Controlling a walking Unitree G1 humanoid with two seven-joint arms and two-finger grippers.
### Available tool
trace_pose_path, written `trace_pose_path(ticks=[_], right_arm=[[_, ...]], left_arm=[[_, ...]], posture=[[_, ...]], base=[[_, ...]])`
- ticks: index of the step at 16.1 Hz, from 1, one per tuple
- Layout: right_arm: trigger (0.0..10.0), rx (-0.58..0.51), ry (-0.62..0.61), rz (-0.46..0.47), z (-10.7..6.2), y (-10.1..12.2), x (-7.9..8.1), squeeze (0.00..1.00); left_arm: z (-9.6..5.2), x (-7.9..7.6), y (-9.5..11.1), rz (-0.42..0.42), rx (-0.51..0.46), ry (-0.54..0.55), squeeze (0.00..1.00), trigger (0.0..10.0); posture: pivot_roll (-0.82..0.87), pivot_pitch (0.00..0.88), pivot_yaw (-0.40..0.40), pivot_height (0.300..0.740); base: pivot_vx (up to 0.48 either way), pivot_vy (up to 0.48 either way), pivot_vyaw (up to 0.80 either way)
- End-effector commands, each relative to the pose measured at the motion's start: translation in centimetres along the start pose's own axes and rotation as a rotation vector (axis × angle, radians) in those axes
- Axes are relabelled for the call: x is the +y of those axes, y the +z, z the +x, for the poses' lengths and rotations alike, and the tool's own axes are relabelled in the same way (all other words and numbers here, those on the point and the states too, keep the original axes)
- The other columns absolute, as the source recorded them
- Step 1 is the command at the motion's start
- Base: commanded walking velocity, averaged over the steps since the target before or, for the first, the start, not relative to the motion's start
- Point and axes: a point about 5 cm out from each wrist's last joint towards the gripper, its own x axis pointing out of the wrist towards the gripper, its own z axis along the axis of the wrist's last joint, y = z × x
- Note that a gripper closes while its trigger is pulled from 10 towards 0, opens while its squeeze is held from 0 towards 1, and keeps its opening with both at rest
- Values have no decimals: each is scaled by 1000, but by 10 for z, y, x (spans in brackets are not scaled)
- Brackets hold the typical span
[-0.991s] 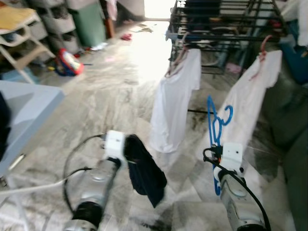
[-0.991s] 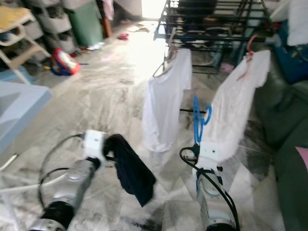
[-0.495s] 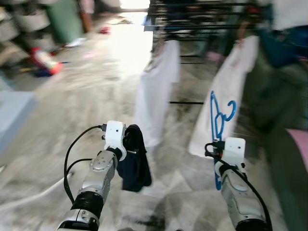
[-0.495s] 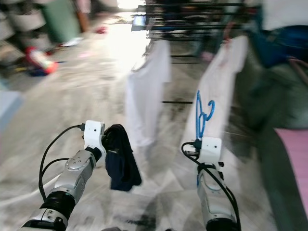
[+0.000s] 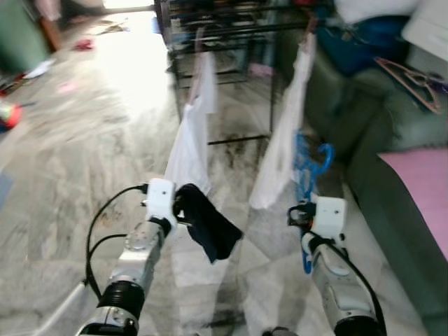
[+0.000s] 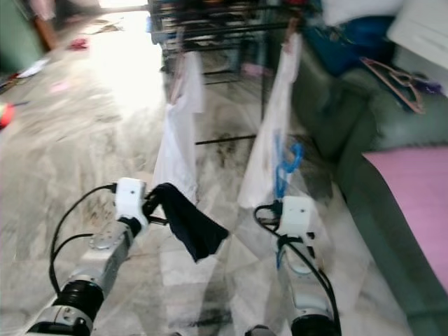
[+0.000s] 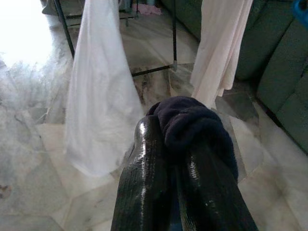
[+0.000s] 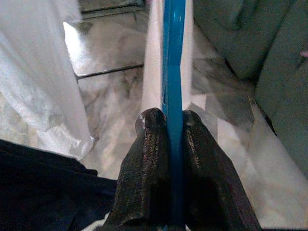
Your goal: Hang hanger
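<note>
A robot is standing on a marble floor (image 5: pixel 84 161), facing a black drying rack (image 5: pixel 210 28) where two white shirts, a left shirt (image 5: pixel 190 143) and a right shirt (image 5: pixel 287 140), are already hanging. Its right gripper (image 8: pixel 169 126) is pinching a blue hanger (image 5: pixel 308 164) between pressed-together fingers (image 8: pixel 147 159), holding it upright just in front of the right shirt. Its left gripper (image 7: pixel 166 139) is clamping a dark navy cloth (image 5: pixel 210 224), which is drooping toward the floor.

The task looks barely begun: the hanger is sitting low and well short of the rack's rails, so raising it and hooking it on is all still left. Whether the cloth is meant to go on the hanger first is unclear.

The head views are blurring, so the rack's bars are hard to make out and its top is getting cut off. A green sofa (image 5: pixel 392 140) is lining the right side, with another hanger (image 5: pixel 413 77) lying on it.
</note>
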Motion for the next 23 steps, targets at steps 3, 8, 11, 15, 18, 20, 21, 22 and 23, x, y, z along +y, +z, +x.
trace_pose_path(ticks=[3,8,11,15,18,20,21,22,23], right_arm=[[10000,2,-16,-11,0,0,-6,0],[10000,21,-4,-20,-6,-7,-5,0],[10000,49,10,-49,-12,-14,-8,0],[10000,65,73,-160,-20,-18,-15,0],[10000,107,150,-262,-26,-19,-22,0],[10000,176,288,-398,-34,-27,-23,0],[10000,181,327,-404,-38,-27,-24,0],[10000,185,353,-392,-40,-25,-25,0],[10000,190,394,-401,-42,-23,-25,0]], left_arm=[[2,-6,3,3,-17,-20,0,10000],[-2,-10,-2,14,-7,-30,0,10000],[-3,-13,-2,31,-19,-41,0,10000],[5,-5,12,111,-47,53,0,10000],[13,-2,25,129,-63,103,0,10000],[19,-2,39,139,-93,125,0,10000],[22,-2,43,149,-99,121,0,10000],[23,-2,46,163,-104,119,0,10000],[25,-2,50,167,-110,112,0,10000]], posture=[[71,187,59,740],[66,205,60,740],[64,218,62,740],[66,232,60,740],[62,239,71,740],[56,240,82,740],[52,240,87,740],[50,240,91,740],[46,239,96,740]], base=[[0,320,0],[0,65,0],[0,0,0],[0,0,0],[0,0,0],[0,0,0],[0,0,0],[0,0,0],[0,0,0]])
